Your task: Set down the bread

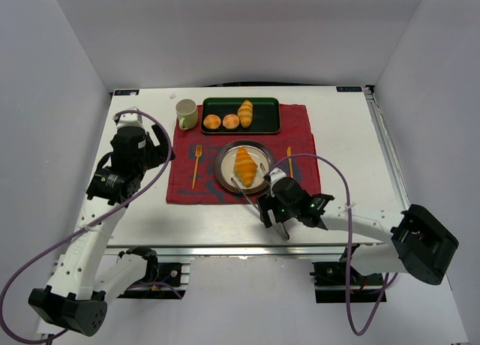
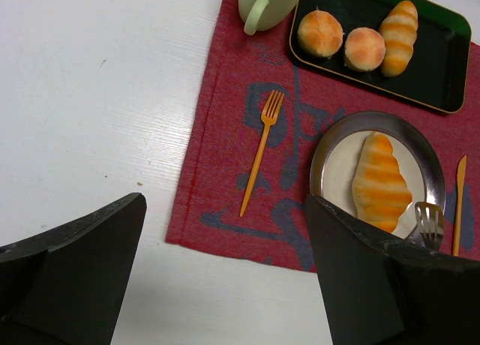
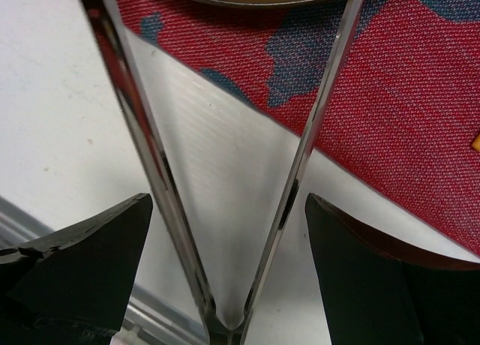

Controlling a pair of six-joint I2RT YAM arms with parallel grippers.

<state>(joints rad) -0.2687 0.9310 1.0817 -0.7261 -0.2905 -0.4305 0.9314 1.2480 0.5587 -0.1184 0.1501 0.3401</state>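
The bread (image 1: 245,165), a golden-orange ridged croissant, lies on the round metal plate (image 1: 222,169) in the middle of the red mat (image 1: 300,135). It also shows in the left wrist view (image 2: 381,184), on the plate (image 2: 330,146). My right gripper (image 1: 271,195) (image 3: 229,202) is open at the mat's near edge. Metal tongs (image 3: 142,120) sit spread between its fingers without being squeezed. The tong tips (image 1: 238,183) reach the plate beside the bread. My left gripper (image 1: 161,146) (image 2: 225,210) is open and empty over the table left of the mat.
A black tray (image 1: 266,124) at the back of the mat holds two small round buns (image 1: 212,121) and a twisted roll (image 1: 245,112). A pale cup (image 1: 187,113) stands left of it. An orange fork (image 1: 196,165) and knife (image 1: 289,161) flank the plate.
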